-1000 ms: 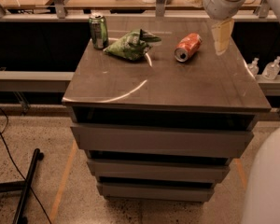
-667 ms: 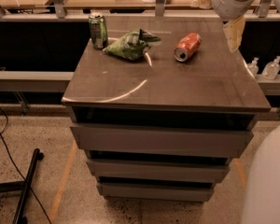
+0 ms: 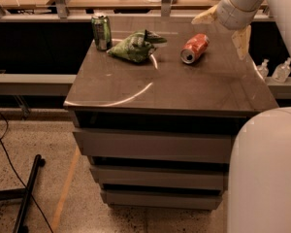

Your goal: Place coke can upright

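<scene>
- My gripper (image 3: 219, 37) hangs above the back right part of the table (image 3: 184, 93), up and to the right of the coke can, not touching it.
- Its two tan fingers (image 3: 241, 41) are spread wide apart with nothing between them; one points left, the other points down.
- The coke can (image 3: 194, 48) lies on its side on the table top, toward the back and right of the middle, its silver end facing the front left.
- A crumpled green bag (image 3: 135, 46) lies to the left of the coke can, apart from it.
- A green can (image 3: 101, 31) stands upright at the back left corner, just beside the bag.
- The table has drawers (image 3: 153, 144) stacked under its top.
- Two small clear bottles (image 3: 282, 71) stand on a ledge off the table's right side.
- My white body (image 3: 264, 174) fills the lower right corner of the view.
</scene>
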### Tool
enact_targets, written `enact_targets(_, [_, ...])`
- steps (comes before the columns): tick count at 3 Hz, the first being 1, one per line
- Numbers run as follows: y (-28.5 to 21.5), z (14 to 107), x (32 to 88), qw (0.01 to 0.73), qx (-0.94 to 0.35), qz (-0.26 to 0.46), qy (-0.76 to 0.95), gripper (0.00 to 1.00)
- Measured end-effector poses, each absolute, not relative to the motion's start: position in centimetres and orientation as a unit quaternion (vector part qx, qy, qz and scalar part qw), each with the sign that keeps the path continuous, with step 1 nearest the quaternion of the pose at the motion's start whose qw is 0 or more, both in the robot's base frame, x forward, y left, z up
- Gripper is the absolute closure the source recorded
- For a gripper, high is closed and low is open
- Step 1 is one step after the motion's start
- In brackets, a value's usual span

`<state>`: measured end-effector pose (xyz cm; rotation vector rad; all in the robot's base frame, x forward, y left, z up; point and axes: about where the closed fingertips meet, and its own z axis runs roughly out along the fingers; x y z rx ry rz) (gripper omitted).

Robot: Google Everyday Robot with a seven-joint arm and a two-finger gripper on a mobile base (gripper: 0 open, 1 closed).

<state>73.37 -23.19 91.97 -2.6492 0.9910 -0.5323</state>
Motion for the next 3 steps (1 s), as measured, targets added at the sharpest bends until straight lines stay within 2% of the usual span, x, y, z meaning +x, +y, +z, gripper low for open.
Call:
enact_targets(1, [-21.6,87.8,74.5,0.155,-0.925,-0.138,0.319,0.00])
enact_targets(2, [-20.3,85.9,75.8,0.174,-0.924,-0.125,0.316,0.00])
enact_targets(3, [-18.6,85.2,77.5,0.180,-0.924,-0.132,0.310,0.16])
